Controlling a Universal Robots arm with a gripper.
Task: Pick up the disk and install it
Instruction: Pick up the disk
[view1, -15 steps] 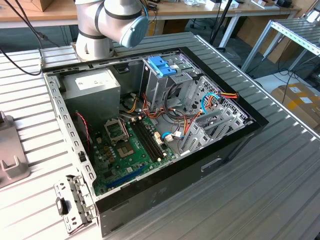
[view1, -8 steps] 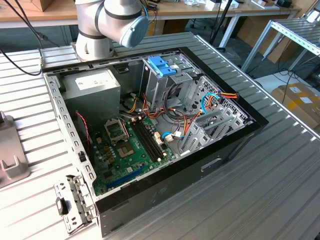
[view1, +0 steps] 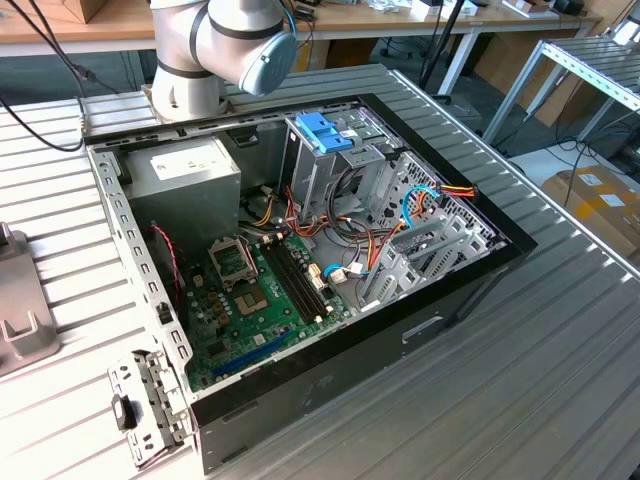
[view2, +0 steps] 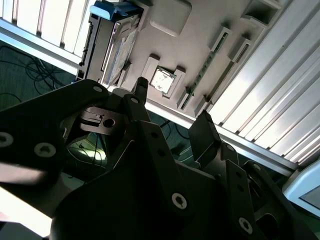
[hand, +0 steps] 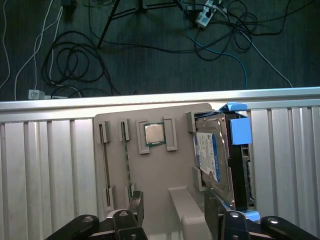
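One arm stands at the far edge of a ribbed metal table in the exterior view. Before it lies one open computer case. Inside the case are one green circuit board, one grey metal box with a white sticker, and one upright metal cage with a blue plastic top.

In both wrist views the gripper hangs over a pale grey holder that lies on the table's slats at the table edge. A dark floor strewn with cables shows beyond that edge. The gripper's two fingers are spread apart with nothing between them; only bare holder shows through the gap.

The one disk is in that holder, standing on its long edge in a slot at one end. Its white label with a blue band faces the holder's middle, and blue plastic runs along its outer side. It sits to one side of the gap between the fingers, close to one of them. That finger does not touch it.

The holder also carries one square chip, lying flat in its own recess near the middle. Past the chip, at the end away from the disk, run two long narrow slots. What sits in these slots is too thin to make out.
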